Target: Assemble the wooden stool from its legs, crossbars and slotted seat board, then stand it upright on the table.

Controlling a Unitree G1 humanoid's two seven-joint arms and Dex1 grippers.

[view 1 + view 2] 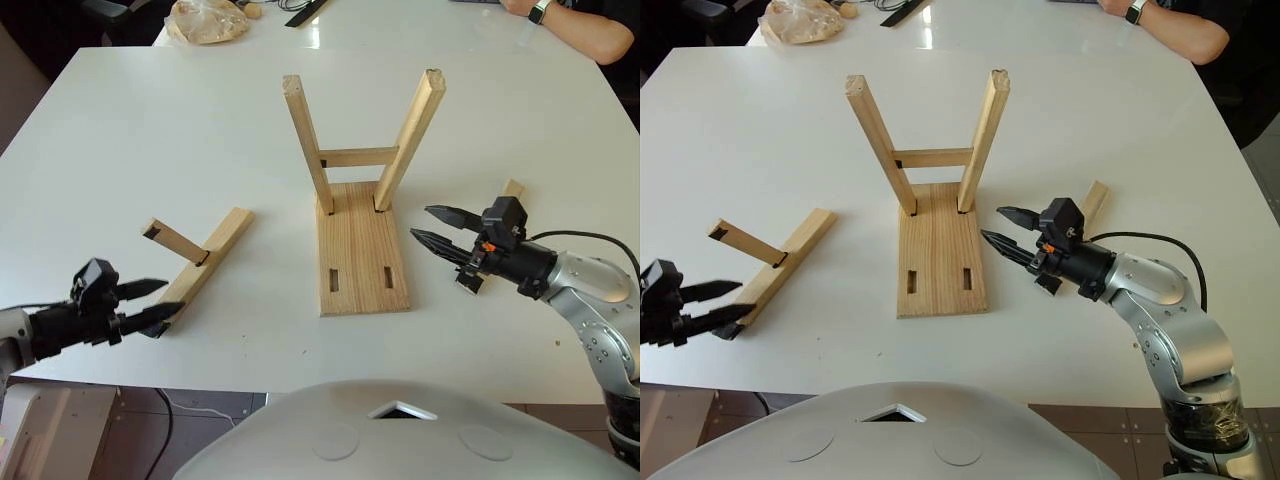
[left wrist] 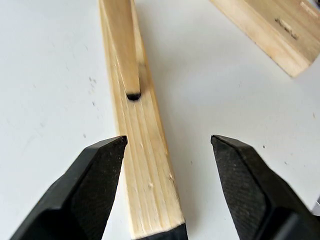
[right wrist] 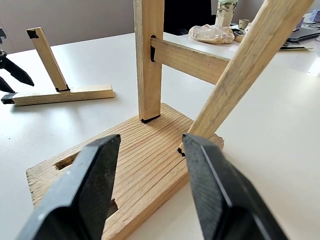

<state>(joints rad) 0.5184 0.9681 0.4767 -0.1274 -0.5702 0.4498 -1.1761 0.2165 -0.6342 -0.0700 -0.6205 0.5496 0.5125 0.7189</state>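
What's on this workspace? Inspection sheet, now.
Surface: white table.
Job's things: seat board lying flat, two legs joined by a crossbar standing in its far slots, near slots empty; loose leg with crossbar stub at left; wooden piece behind the right gripper.
Clutter: bag at the far edge.
Grippers: left gripper open, straddling the loose leg's near end; right gripper open, beside the seat board.
Cables: black cable along the right arm.
Surroundings: person's arm at far right.
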